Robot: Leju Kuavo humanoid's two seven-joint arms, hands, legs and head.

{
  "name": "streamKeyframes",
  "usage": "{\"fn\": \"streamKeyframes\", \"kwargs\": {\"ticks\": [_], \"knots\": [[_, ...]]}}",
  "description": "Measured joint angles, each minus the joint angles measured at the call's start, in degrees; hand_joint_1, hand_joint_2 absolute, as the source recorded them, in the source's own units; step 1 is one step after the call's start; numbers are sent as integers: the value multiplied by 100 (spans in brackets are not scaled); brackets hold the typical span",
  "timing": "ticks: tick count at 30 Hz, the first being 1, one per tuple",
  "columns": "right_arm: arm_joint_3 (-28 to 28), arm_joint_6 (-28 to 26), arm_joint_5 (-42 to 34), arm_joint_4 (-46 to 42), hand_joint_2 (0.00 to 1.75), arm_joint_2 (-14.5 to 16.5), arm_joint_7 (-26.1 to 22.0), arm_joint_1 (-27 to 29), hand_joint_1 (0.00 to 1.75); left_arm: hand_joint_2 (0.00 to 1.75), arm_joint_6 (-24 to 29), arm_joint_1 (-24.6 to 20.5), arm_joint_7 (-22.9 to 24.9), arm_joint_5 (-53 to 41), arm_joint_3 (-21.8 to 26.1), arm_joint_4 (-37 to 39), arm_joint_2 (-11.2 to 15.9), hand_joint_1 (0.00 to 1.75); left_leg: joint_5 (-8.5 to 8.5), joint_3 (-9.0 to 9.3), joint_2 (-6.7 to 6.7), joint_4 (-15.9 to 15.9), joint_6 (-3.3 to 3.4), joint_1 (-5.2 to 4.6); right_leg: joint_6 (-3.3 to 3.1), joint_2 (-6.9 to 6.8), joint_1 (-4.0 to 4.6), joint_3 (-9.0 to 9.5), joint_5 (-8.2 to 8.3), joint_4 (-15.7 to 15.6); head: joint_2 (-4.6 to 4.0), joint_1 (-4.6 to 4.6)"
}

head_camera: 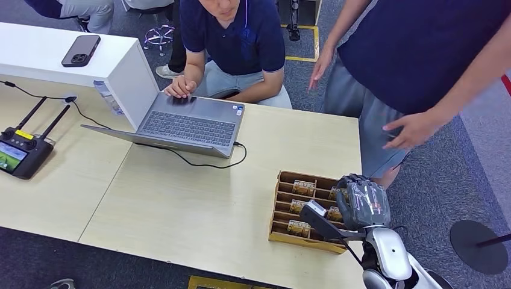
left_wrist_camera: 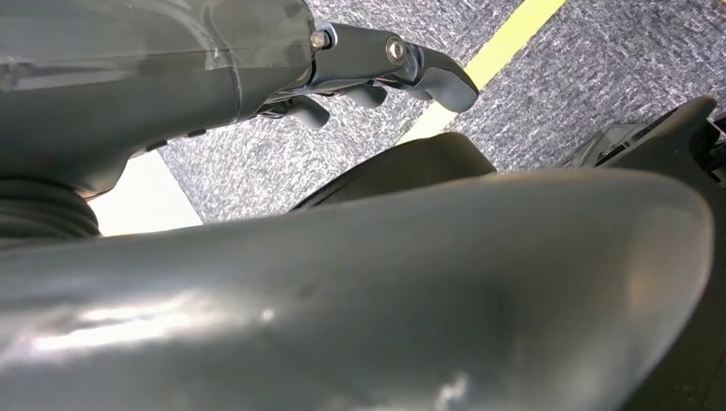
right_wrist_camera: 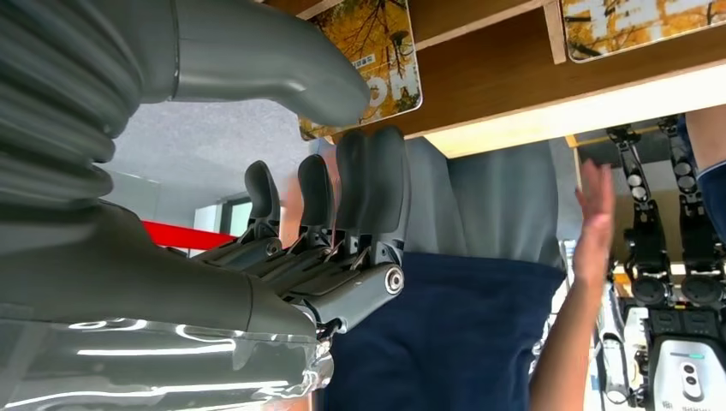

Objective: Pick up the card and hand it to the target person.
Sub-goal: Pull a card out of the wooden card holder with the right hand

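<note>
A wooden slotted tray [head_camera: 278, 208] at the table's near right corner holds several cards with autumn-yellow pictures, such as one card [head_camera: 303, 187] in a far slot. My right hand [head_camera: 362, 201] hovers over the tray's right end, fingers spread, holding nothing. In the right wrist view its thumb and fingers [right_wrist_camera: 342, 205] stand apart beside a card [right_wrist_camera: 392, 53] standing in the tray [right_wrist_camera: 496, 73]. A standing person in a dark blue shirt is just beyond the tray, one hand [head_camera: 413, 129] held out low. My left hand [left_wrist_camera: 368, 73] hangs over the carpet, holding nothing.
An open laptop [head_camera: 188, 127] with its cable lies mid-table; a seated person [head_camera: 232, 36] touches it. A remote controller [head_camera: 20, 154] sits at the left. A phone [head_camera: 81, 50] lies on a white box [head_camera: 129, 81]. Bare tabletop stretches left of the tray.
</note>
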Motion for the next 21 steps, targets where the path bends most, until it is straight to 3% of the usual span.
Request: {"fn": "streamKeyframes", "kwargs": {"ticks": [14,21], "knots": [[-7,-7,-14,41,175,1,3,11,101,0,0,0,0,0,0,0,0,0,0,0,0,0,0,0,0,0,0,0,0,0,0,0],[-43,-73,-48,73,175,1,-6,24,109,0,0,0,0,-5,0,0,0,0,0,0,0,0,0,0,0,0,0,0,0,0,0,0]]}}
